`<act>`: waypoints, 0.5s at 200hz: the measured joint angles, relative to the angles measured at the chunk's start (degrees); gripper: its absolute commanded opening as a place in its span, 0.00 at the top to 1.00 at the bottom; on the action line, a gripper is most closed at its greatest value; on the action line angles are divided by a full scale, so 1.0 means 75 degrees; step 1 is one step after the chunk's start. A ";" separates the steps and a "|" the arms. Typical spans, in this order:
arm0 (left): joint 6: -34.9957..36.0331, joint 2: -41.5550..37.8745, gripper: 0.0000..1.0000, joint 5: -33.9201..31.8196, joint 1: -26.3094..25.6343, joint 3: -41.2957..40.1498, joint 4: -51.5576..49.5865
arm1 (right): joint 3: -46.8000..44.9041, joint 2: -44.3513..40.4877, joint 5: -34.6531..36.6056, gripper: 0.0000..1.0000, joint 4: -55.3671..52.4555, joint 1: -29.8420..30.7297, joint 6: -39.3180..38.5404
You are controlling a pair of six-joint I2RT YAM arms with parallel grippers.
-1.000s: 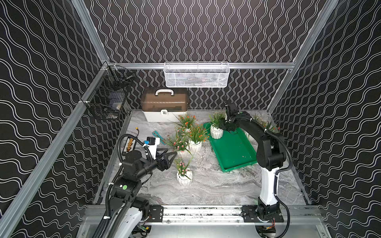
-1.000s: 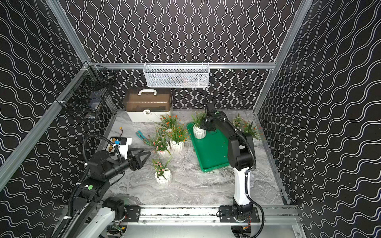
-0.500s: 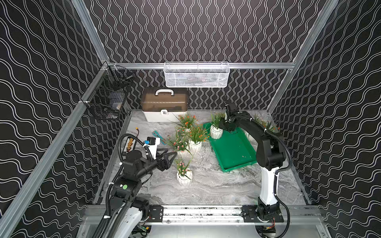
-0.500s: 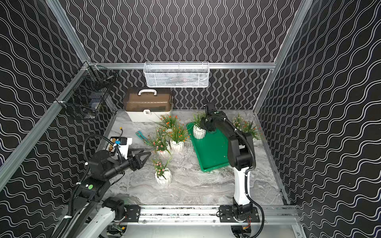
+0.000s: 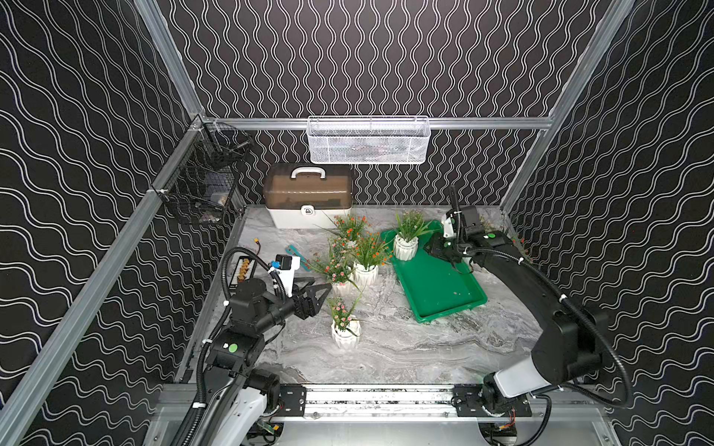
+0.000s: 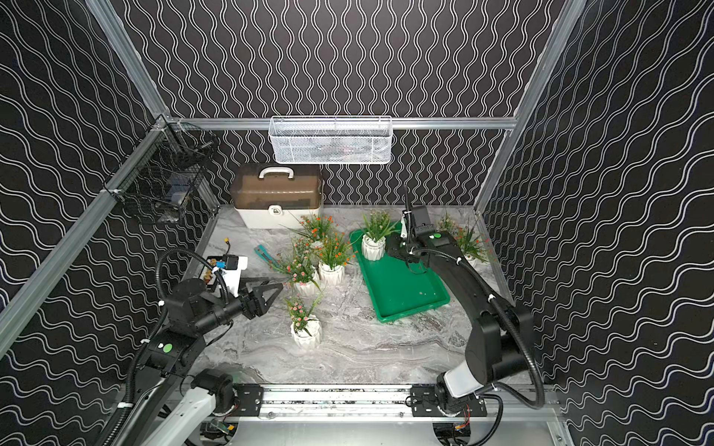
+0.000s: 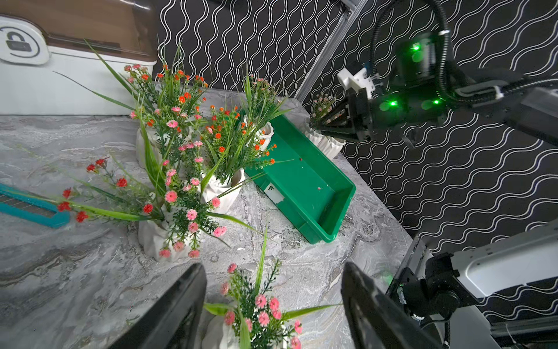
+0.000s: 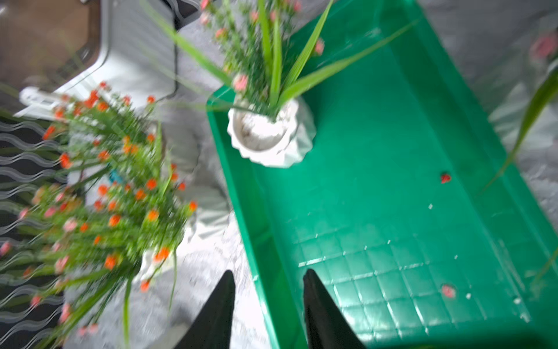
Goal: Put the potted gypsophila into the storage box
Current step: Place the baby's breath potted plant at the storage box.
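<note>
Inside the storage box (image 5: 438, 282), just one potted gypsophila (image 5: 405, 247), upright in the far corner, straight ahead of the right gripper (image 5: 428, 248) and apart from its tips. Elsewhere on the green floor, only a few loose petals (image 8: 445, 177). Jaws of the right gripper partly parted, gripping nothing, with the box's long wall seen through the gap in the right wrist view.

Left gripper (image 5: 322, 284) spread wide and empty, aimed at a lone pot (image 5: 345, 334) on the marble tabletop (image 5: 405, 347). Pink blooms framed between the fingers in the left wrist view, the pot itself just ahead and below, untouched. Farther beyond those jaws, a cluster of three pots (image 5: 365, 273) outside the box, beside its long wall. More pots (image 6: 469, 247) behind the right arm, on the table past the box's other side.

White case (image 5: 309, 200) with lid down, contents unclear through the brown plastic. White mesh basket (image 5: 367, 141) and black wire basket (image 5: 201, 189) on the walls, contents too dim to tell.
</note>
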 measured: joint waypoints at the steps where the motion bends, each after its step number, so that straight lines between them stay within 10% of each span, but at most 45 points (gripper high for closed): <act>1: 0.0000 0.0003 0.26 0.0000 0.0000 0.0003 -0.0006 | -0.0023 -0.0017 -0.0023 0.61 0.0006 0.0003 0.0000; 100: 0.0003 0.0428 0.26 0.0064 0.0061 0.0201 -0.0370 | -0.1256 -0.0653 -0.1052 0.60 0.0399 0.1440 0.0705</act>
